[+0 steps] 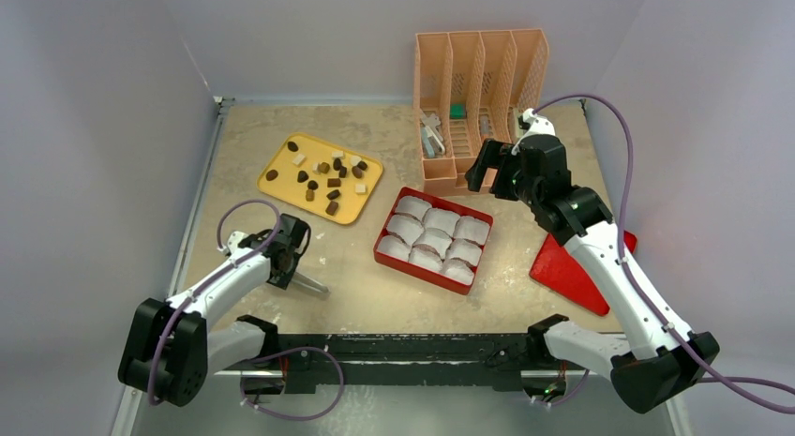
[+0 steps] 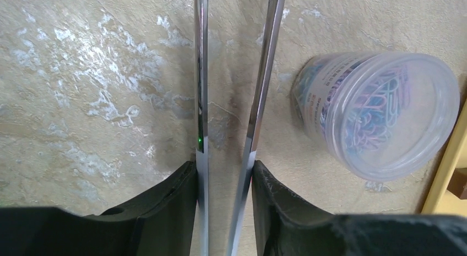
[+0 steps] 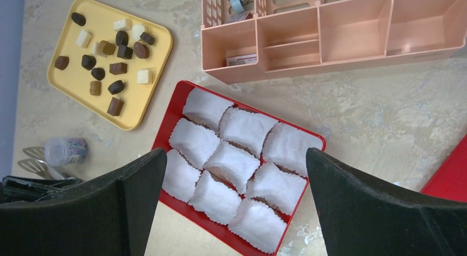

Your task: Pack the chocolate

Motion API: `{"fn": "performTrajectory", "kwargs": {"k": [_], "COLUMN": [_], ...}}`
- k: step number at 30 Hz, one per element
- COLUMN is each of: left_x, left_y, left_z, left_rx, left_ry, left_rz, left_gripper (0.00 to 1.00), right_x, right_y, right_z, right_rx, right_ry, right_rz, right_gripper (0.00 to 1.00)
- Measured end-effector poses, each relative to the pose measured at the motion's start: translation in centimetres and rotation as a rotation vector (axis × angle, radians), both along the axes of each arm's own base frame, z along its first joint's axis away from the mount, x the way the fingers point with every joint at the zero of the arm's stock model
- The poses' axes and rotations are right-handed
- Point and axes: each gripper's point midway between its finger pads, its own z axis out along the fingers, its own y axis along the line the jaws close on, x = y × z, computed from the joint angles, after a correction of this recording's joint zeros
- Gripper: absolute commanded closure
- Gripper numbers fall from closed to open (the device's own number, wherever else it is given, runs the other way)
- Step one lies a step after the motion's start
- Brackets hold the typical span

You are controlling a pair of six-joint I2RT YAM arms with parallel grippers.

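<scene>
Several chocolate pieces (image 1: 323,178), dark brown, tan and cream-white, lie loose on a yellow tray (image 1: 314,145) at the back left; they also show in the right wrist view (image 3: 110,63). A red box (image 1: 379,252) holds several white crinkled paper cups (image 3: 231,162). My left gripper (image 1: 286,258) is low over the table, shut on metal tongs (image 2: 201,74) whose blades stand slightly apart. My right gripper (image 1: 489,169) is open and empty, held high beyond the red box.
A clear jar of coloured paper clips (image 2: 380,113) stands just right of the tongs, with the yellow tray's edge (image 2: 446,173) beyond it. A pink desk organizer (image 1: 478,98) stands at the back. A red lid (image 1: 572,267) lies at the right.
</scene>
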Motion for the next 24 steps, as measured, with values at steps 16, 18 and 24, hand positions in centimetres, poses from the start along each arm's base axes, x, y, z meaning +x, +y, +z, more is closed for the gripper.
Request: {"fn": "performTrajectory", "kwargs": {"k": [16,18,24], "left_x": [-0.4,0.1,-0.1], "left_y": [0.5,0.5,0.9], "left_z": [7.6,9.7,13.5], "left_rx": [0.000,-0.012,-0.015], "left_ry": [-0.050,-0.099,-0.163], "left_rz": [0.017,0.025,0.037], "left_gripper": [0.58,0.58,0.61], "right_x": [0.0,0.0,-0.1], "right_y": [0.0,0.0,0.0], "right_z": [0.1,0.1,0.2], "right_rx": [0.004,0.004,0.008], "right_ry": [-0.004,-0.005,-0.006], "right_rz": [0.002,0.001,0.000], "right_gripper": [0.02,0.02,0.02]}}
